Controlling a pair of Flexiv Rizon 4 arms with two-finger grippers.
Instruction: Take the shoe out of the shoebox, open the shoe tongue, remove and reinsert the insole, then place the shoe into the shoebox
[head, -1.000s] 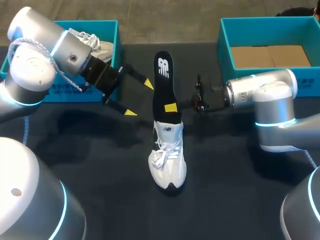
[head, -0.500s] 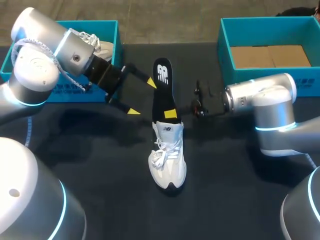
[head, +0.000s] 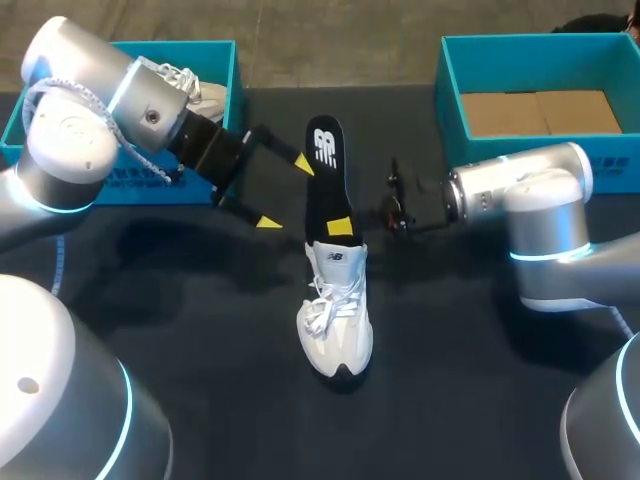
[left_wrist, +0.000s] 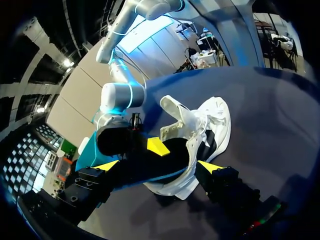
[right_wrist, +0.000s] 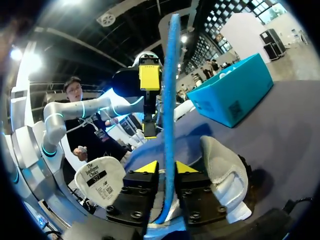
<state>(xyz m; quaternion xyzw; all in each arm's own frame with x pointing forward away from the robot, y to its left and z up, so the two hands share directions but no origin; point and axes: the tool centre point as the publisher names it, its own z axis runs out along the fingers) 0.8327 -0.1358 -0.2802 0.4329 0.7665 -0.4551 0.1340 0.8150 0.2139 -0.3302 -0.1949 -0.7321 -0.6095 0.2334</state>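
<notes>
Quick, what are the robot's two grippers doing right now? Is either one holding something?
Left gripper: open, holding nothing.
Right gripper: slightly open and opening around the insole.

Soft overhead light leaves faint shadows on table (head: 200, 330).

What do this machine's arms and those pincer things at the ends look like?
The left arm and right arm are thick, rounded silver-grey tubes with glowing cyan rings at the joints. A white braided cable loops along the left one. The left pincer and right pincer are black, each with two slim fingers ending in bright yellow wedge tips.
</notes>
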